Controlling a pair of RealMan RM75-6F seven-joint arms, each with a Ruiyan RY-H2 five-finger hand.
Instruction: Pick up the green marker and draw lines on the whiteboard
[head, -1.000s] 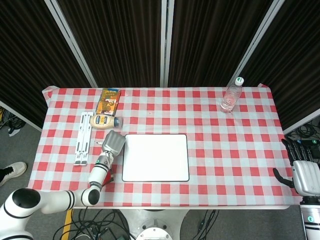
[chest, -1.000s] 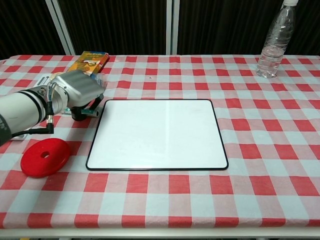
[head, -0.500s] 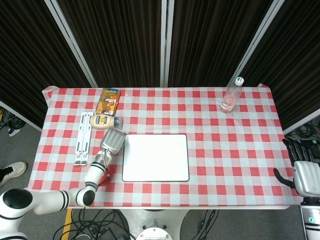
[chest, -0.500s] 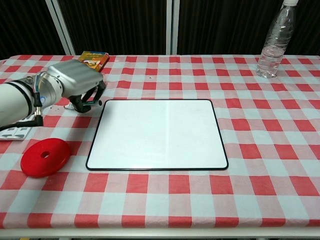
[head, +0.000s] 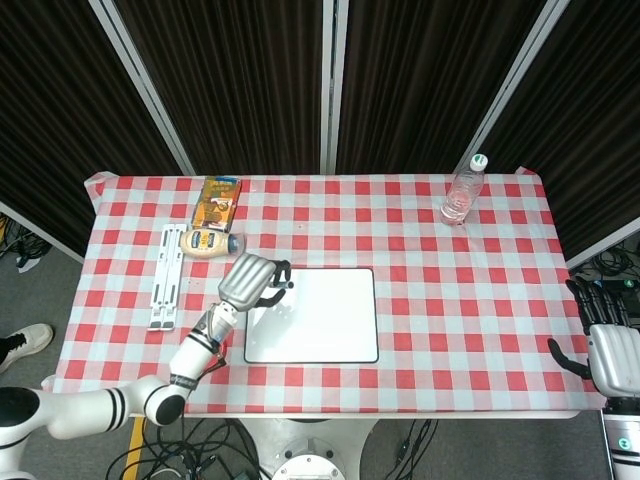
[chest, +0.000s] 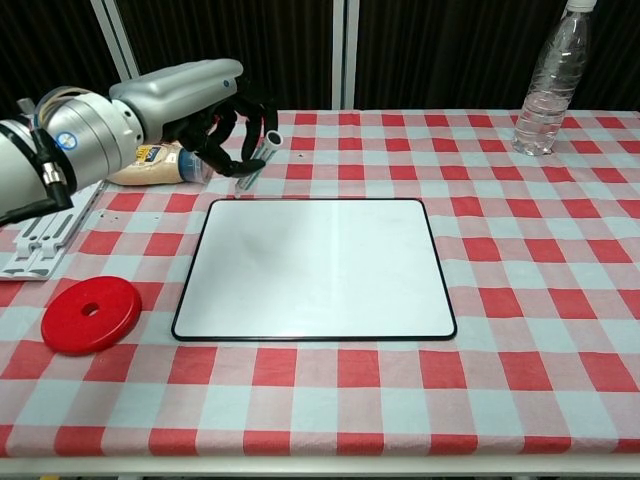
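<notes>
The whiteboard (head: 312, 316) (chest: 315, 265) lies flat in the middle of the checked table, its surface blank. My left hand (head: 250, 280) (chest: 205, 110) hovers above the board's far left corner and grips the marker (chest: 258, 158) (head: 281, 283). The marker slants down toward the table just beyond the board's far edge; its tip does not touch the board. Its green colour is hard to make out between the fingers. My right hand (head: 610, 352) hangs off the table's right edge with fingers apart, holding nothing.
A red disc (chest: 90, 313) lies left of the board near the front edge. A white stand (head: 166, 276), a mayonnaise bottle (head: 207, 242) and a snack box (head: 219, 201) sit at the left rear. A water bottle (chest: 548, 85) stands at the far right.
My left hand has risen from the table left of the board, carrying the marker up and rightward to above the board's far left corner. The right hand has stayed still.
</notes>
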